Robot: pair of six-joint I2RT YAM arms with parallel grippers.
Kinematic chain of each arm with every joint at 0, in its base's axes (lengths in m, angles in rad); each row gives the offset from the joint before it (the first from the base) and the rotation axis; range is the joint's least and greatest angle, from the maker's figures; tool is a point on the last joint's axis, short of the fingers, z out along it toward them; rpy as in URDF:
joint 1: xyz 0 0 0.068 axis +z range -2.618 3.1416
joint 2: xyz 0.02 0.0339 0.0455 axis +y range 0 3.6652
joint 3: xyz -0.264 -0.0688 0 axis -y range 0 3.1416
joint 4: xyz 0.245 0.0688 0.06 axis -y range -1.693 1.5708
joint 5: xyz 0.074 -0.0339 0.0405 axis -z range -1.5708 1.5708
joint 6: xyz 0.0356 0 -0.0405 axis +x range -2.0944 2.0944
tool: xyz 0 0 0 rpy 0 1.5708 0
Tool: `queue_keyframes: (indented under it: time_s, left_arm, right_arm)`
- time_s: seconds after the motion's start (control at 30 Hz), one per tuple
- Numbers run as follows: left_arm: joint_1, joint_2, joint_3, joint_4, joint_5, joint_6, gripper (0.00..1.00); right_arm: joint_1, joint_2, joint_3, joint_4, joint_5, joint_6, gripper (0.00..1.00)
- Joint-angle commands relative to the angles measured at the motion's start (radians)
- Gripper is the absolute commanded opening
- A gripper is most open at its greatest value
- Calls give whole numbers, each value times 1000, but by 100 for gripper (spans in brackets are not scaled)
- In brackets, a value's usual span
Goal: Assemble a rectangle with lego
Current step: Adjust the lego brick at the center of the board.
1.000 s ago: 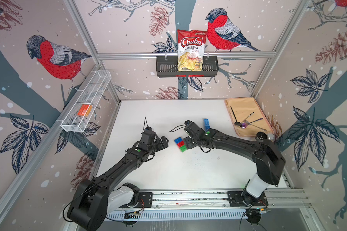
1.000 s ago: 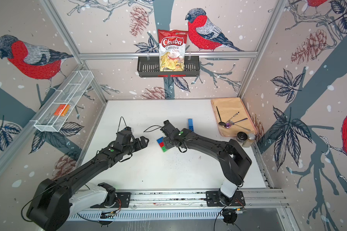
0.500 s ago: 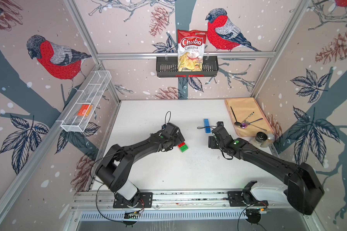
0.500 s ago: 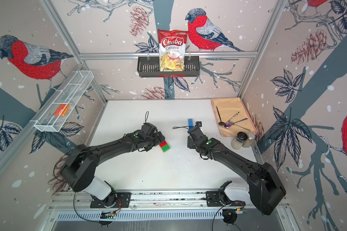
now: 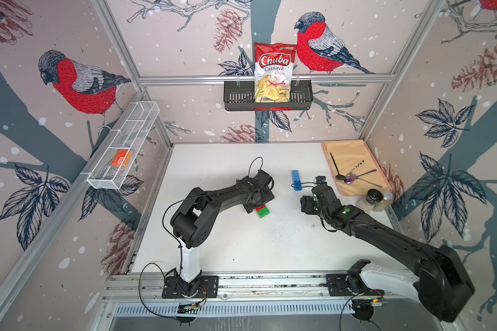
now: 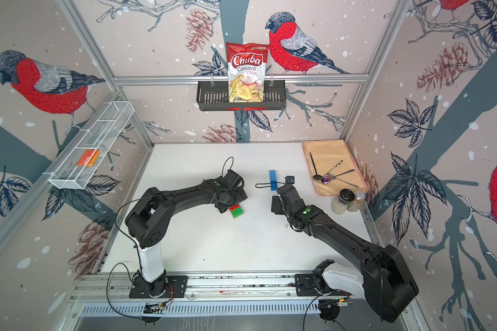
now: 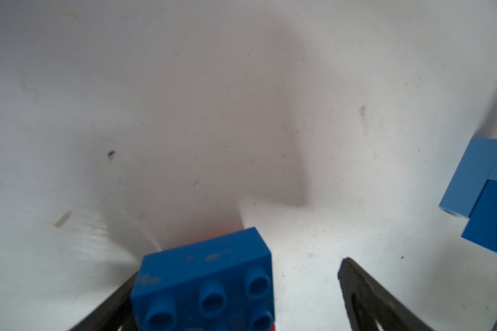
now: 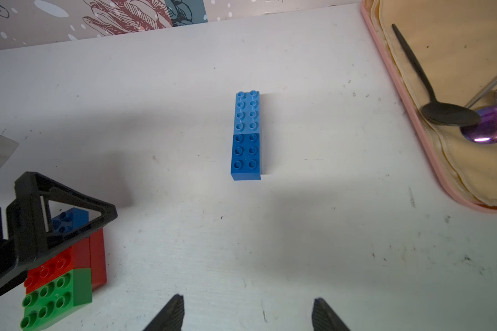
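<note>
Shows left end effector (image 7: 237,273) spread wide astride a dark blue brick (image 7: 201,266), right end effector (image 8: 248,299) partly open, holding nothing.

Bullfinch-and-pinecone wallpaper (image 5: 81,86) on three walls; aluminium frame rails (image 5: 184,78) at the corners. Scuffed white desk (image 5: 270,246). Black basket (image 5: 238,96) on the back wall, white wire shelf (image 5: 139,121) on a side wall. Even light.

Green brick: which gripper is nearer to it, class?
Left. The left gripper hangs over the red bricks touching the green brick. The right gripper is well apart from it, off toward the tray, near the blue strip.
</note>
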Motion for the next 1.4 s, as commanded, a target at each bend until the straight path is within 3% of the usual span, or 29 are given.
queue_keyframes:
  time_s: [0.0, 0.5, 0.8, 1.1, 1.37]
  left_arm:
    - [-3, 26, 36, -104, -48, 59, 97]
    - [-4, 89, 132, -186, -131, 262, 97]
    - [-4, 96, 125, -147, -48, 229, 97]
    - [-15, 1, -8, -84, -1, 54, 97]
    - [-63, -40, 62, -118, -156, 215, 97]
  right_arm:
    - [-17, -10, -18, 50, -34, -10, 74]
    - [-31, 20, -27, 66, -46, 2, 73]
    - [-31, 34, -22, 65, -43, -2, 71]
    - [-32, 34, -39, 81, -56, 0, 68]
    - [-33, 26, -51, 78, -51, -13, 69]
